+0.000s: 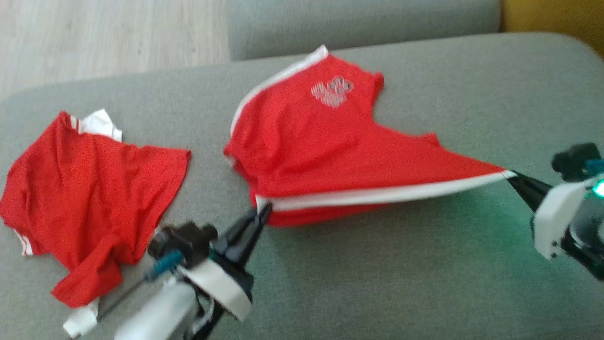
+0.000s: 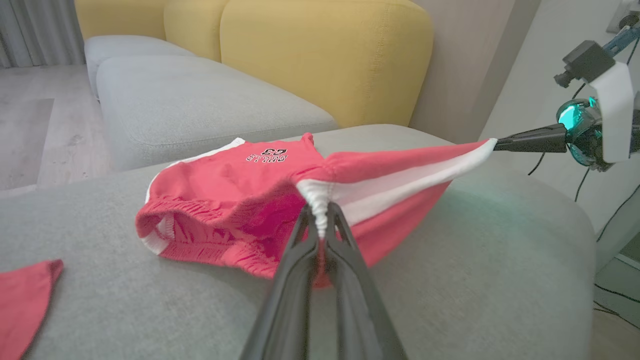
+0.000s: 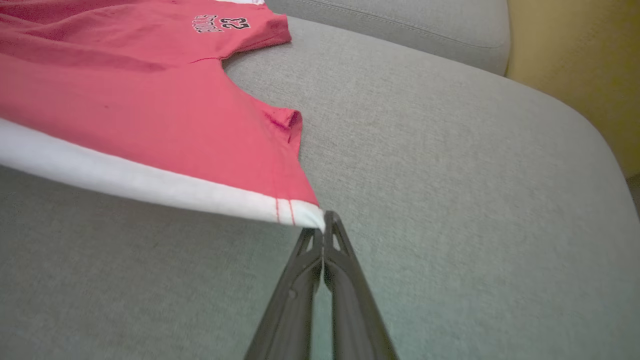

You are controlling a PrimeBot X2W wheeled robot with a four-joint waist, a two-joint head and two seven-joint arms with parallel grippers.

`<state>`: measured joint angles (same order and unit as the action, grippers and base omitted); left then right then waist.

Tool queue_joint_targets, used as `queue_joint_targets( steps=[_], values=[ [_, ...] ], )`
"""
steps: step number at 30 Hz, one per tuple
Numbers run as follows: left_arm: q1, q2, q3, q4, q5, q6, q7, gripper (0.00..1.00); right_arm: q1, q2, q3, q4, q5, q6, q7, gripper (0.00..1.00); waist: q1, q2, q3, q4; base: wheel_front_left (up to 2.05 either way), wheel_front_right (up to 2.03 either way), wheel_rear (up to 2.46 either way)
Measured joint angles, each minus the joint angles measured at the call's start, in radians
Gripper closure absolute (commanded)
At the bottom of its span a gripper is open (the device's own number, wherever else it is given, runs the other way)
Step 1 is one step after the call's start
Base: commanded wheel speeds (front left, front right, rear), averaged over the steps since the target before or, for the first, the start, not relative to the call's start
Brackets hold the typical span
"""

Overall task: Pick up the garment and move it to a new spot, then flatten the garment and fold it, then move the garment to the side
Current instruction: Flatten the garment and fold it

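I am stretching the red shorts point(image 1: 321, 156) across the grey sofa seat point(image 1: 424, 283), left tool point(image 1: 264, 210) and right tool point(image 1: 512, 175) both clamped on their white stripe point(image 1: 377, 194); flattening seemingly underway, folding and moving aside remaining

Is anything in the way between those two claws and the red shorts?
Nothing visible: the left gripper and right gripper pinch the red shorts by the white stripe. The other red garment lies apart.

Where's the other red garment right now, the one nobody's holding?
In the head view the loose red garment lies crumpled at the left end of the grey cushion, left of the left gripper and apart from the stretched red shorts.
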<state>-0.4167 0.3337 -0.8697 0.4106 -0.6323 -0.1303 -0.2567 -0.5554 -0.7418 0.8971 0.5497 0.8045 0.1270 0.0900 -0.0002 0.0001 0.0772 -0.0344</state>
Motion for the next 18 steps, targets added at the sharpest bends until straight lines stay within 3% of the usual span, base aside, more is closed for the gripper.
queue_joint_targets(
  steps=[9, 18],
  values=[
    [0.125, 0.002, -0.033, -0.123, -0.010, 0.020, 0.009, 1.00, 0.124, -0.137, -0.072, -0.164, 0.054, 0.000, 0.017, 1.00, 0.0000, 0.0000, -0.050, -0.017, 0.00, 0.00, 0.00],
    [0.091, 0.001, 0.000, -0.160, -0.010, 0.047, 0.009, 1.00, 0.131, -0.137, -0.215, -0.231, -0.028, 0.000, 0.011, 1.00, 0.0003, 0.0000, 0.002, -0.002, 0.00, 0.00, 0.00]
  ],
)
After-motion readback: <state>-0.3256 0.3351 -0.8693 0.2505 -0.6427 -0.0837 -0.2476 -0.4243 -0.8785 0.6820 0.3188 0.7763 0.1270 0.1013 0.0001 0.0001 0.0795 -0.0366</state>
